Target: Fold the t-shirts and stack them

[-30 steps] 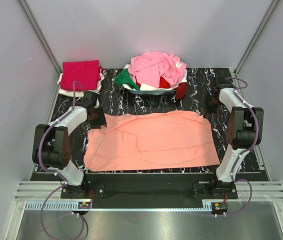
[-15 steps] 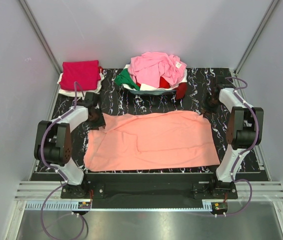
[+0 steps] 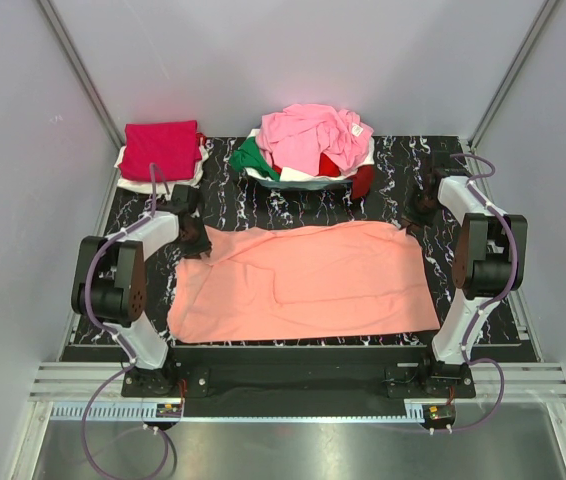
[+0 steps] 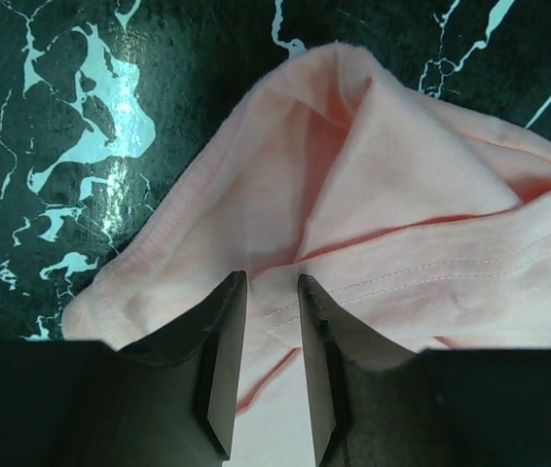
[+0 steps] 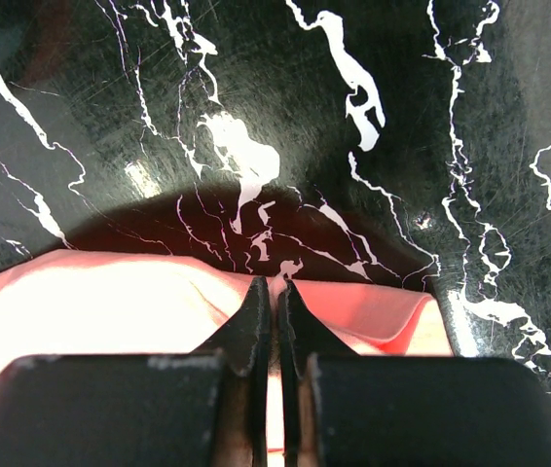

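The salmon-orange t-shirt (image 3: 303, 280) lies spread flat across the middle of the black marble mat (image 3: 253, 205). My left gripper (image 3: 195, 243) is down at its far-left corner. In the left wrist view the jaws (image 4: 272, 284) stand a little apart, astride a hemmed fold of the shirt (image 4: 383, 195), with cloth between them that is not pinched. At the shirt's far-right corner my right gripper (image 3: 410, 222) is shut; the right wrist view shows its jaws (image 5: 275, 287) pinching the edge of the salmon cloth (image 5: 110, 292).
A folded crimson-magenta shirt (image 3: 161, 148) tops a small stack at the far left. A heap of pink, green, red and white shirts (image 3: 308, 140) sits at the far middle. Grey walls close in the sides and the back.
The left jaws have narrowed around the shirt's corner fold. The left arm's elbow has shifted slightly. The right arm and the shirt have not moved.
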Action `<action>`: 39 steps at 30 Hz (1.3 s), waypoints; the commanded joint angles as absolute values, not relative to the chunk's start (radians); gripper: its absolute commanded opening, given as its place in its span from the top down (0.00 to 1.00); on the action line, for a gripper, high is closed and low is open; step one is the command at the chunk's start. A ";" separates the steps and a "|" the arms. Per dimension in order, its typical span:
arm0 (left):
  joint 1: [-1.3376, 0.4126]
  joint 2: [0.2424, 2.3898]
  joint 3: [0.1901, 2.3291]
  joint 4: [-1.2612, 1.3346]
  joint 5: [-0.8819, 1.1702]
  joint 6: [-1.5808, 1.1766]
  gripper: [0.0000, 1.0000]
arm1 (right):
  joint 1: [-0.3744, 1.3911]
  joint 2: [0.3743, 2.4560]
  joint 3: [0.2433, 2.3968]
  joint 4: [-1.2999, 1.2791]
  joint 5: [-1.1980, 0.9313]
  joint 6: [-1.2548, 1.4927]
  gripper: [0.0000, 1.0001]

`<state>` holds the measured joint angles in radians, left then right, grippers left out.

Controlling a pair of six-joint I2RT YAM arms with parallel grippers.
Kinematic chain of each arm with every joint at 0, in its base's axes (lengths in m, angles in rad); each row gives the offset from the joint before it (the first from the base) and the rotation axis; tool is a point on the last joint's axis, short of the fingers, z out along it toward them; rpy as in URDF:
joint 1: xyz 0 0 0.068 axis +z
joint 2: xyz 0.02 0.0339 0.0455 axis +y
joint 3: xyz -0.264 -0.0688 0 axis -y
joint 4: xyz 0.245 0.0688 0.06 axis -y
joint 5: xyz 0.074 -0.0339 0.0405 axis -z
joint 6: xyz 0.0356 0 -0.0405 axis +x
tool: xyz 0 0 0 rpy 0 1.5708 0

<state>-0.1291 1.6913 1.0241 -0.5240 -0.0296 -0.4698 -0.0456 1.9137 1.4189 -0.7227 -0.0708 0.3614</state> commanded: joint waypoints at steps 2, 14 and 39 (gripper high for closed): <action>-0.132 1.709 1.043 -0.479 -0.017 -0.480 0.71 | -0.037 1.887 1.420 -0.698 -0.077 0.345 1.00; -0.132 1.625 1.086 -0.491 -0.006 -0.451 1.00 | -0.037 1.882 1.439 -0.715 -0.086 0.356 1.00; -0.103 1.157 1.062 -0.756 -0.054 -0.361 1.00 | -0.038 1.528 1.168 -0.736 0.113 0.471 1.00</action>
